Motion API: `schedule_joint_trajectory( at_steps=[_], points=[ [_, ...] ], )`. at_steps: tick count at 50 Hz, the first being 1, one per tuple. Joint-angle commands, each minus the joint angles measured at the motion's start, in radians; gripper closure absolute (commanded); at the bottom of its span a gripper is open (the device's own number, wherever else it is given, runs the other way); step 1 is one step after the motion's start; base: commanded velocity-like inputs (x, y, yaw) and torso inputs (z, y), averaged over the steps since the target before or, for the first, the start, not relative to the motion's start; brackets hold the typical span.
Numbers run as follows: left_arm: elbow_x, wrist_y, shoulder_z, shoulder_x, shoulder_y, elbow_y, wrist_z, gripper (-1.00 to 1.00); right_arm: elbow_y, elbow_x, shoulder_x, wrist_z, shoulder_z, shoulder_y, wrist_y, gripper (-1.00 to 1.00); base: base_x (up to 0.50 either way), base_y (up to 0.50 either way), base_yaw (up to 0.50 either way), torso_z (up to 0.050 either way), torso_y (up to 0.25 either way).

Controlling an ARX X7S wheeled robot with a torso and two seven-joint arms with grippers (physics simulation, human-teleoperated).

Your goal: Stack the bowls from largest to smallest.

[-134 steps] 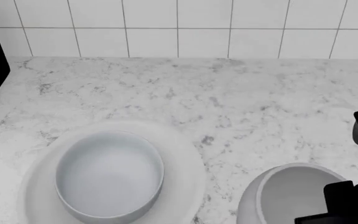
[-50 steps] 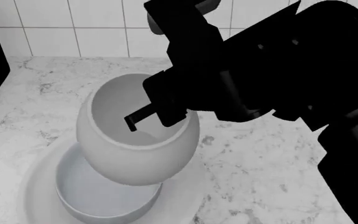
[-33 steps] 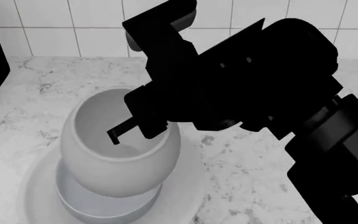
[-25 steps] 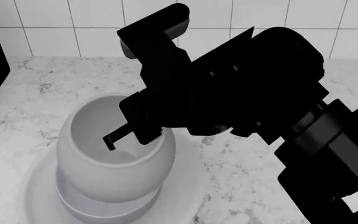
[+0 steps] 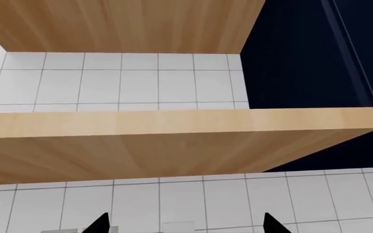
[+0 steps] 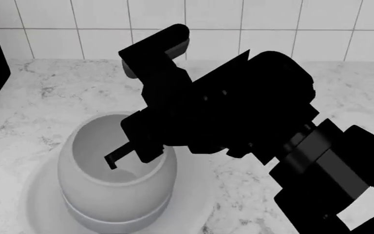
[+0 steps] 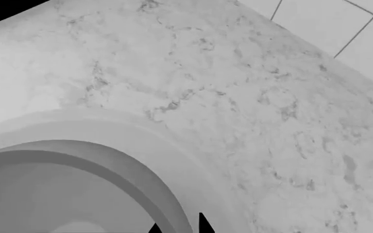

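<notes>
The small bowl (image 6: 112,187) has sunk into the medium bowl (image 6: 119,222) at lower left; the right gripper (image 6: 135,148) still pinches its rim, so only release remains.

small bowl (image 6: 112,187): glossy grey-white, plain, darker grey inside.
medium bowl (image 6: 119,219): pale grey-blue, plain; only a thin band of it shows under the small bowl.
wide bowl (image 6: 194,200): white, plain, glossy.
table (image 6: 57,92): white marble pattern with grey veins and speckles.
wall tiles (image 6: 102,24): white squares with thin grey grout lines.
right tool (image 6: 125,153): flat black, as is the arm behind it, with one white patch low on the arm.
left tool (image 5: 183,225): black fingertips.
shelf (image 5: 173,145): light orange-brown wood with fine straight grain.
panel beside the shelf (image 5: 316,53): very dark navy.
</notes>
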Motion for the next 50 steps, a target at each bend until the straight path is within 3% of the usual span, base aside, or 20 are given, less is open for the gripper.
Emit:
schedule_joint_trajectory(
  at_steps=[1,5,6,29,50],
  points=[
    [-0.002,0.002,-0.002,-0.004,0.004,0.000,-0.002,-1.00,0.014,-0.008,-0.013,-0.030,-0.013,-0.022,-0.020,1.00,0.00,0.00,0.00,0.000,0.000],
    [0.001,0.004,0.002,-0.003,0.003,-0.003,-0.001,-1.00,0.015,-0.005,-0.013,-0.033,-0.010,-0.018,-0.019,1.00,0.00,0.00,0.00,0.000,0.000],
    [0.000,0.005,0.001,-0.003,0.004,-0.003,-0.001,-1.00,0.016,-0.004,-0.013,-0.035,-0.011,-0.015,-0.017,-1.00,0.00,0.00,0.00,0.000,0.000],
    [-0.001,0.016,-0.005,-0.006,0.019,0.000,-0.003,-1.00,-0.016,0.032,-0.004,-0.010,0.013,0.027,0.013,-1.00,0.00,0.00,0.00,0.000,0.000],
    [-0.015,0.010,0.008,-0.005,0.006,0.014,-0.014,-1.00,-0.268,0.289,0.168,0.260,0.187,0.109,0.119,-1.00,0.00,0.00,0.00,0.000,0.000]
  ],
)
